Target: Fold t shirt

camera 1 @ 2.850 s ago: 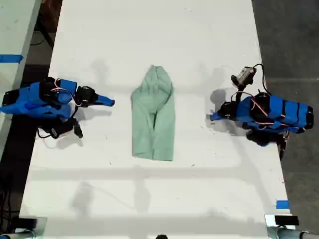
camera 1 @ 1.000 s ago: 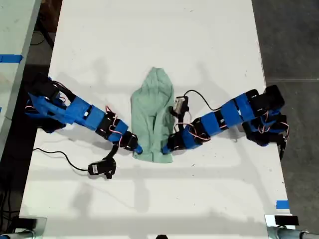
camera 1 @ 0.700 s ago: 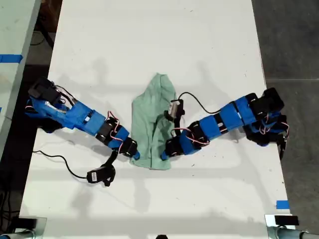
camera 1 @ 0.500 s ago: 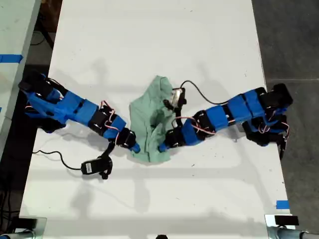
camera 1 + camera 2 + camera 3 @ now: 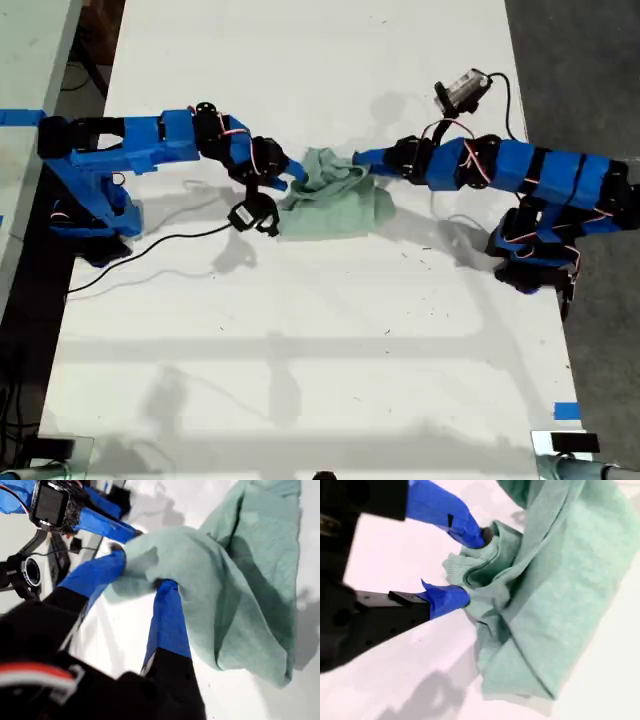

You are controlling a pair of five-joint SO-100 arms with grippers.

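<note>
the t shirt (image 5: 333,200) lies bunched, pinched by my first gripper (image 5: 142,575) and, seemingly, my second gripper (image 5: 470,567).

Both arms extend nearly level toward each other; my first gripper (image 5: 358,157) reaches in from the exterior view's right, my second gripper (image 5: 293,177) from its left; both sets of jaws are clamped on the t shirt (image 5: 335,205).
</note>
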